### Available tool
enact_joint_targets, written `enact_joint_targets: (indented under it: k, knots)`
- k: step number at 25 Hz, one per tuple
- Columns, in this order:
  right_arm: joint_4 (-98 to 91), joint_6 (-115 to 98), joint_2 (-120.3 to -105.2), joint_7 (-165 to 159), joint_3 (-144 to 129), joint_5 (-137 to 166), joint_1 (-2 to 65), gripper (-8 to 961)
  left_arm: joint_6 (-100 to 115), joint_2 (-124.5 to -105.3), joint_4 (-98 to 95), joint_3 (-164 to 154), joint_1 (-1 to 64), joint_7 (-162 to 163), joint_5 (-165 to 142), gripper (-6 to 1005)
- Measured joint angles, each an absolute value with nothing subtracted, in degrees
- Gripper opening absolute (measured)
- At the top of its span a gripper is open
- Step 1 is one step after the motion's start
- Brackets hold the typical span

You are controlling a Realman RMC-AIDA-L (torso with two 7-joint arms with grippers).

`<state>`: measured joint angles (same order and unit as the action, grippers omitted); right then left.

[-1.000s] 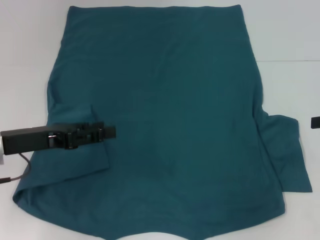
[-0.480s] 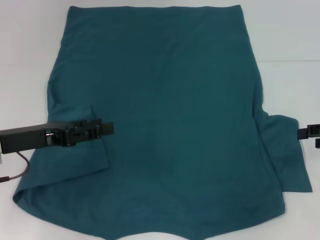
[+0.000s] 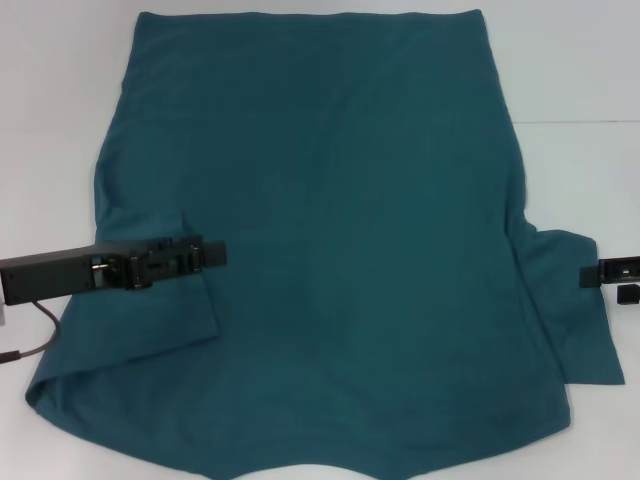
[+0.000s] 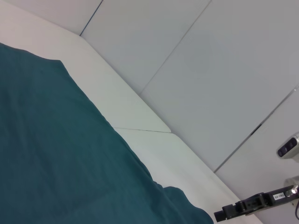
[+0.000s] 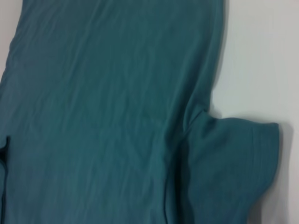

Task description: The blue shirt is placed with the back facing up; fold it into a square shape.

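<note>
The blue shirt (image 3: 340, 220) lies spread flat on the white table, plain side up, hem at the far end. Its left sleeve (image 3: 160, 310) is folded inward onto the body. My left gripper (image 3: 215, 255) reaches in from the left, well above that folded sleeve's upper edge. The right sleeve (image 3: 575, 320) still sticks out flat to the side. My right gripper (image 3: 590, 273) enters from the right edge, just at that sleeve's outer rim. The right wrist view looks down on the shirt (image 5: 103, 102) and the right sleeve (image 5: 233, 168). In the left wrist view the right gripper (image 4: 222, 214) shows beyond the shirt (image 4: 56, 154).
White table (image 3: 570, 80) shows bare around the shirt on both sides. A seam line (image 3: 580, 122) runs across the table at the right. A cable (image 3: 35, 335) hangs from the left arm. A grey wall (image 4: 210, 70) stands behind the table.
My left gripper has stayed in place over the folded sleeve. My right gripper has come in from the right edge up to the right sleeve.
</note>
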<state>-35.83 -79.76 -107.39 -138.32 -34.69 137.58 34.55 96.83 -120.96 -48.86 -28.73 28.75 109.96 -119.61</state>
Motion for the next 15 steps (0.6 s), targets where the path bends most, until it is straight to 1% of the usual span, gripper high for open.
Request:
enact_joint_targets:
  k: [11, 15]
  knots:
    - [-31.89, -75.16, -107.52, -138.84, -36.25, 137.64, 36.13, 787, 96.80, -120.93, -48.87, -28.74, 28.68, 110.04, -119.61, 600]
    - [-30.66, -73.52, -107.93, -138.85, -36.84, 137.64, 36.82, 786, 96.52, -120.93, -48.86, -28.74, 28.62, 110.08, -119.61, 600]
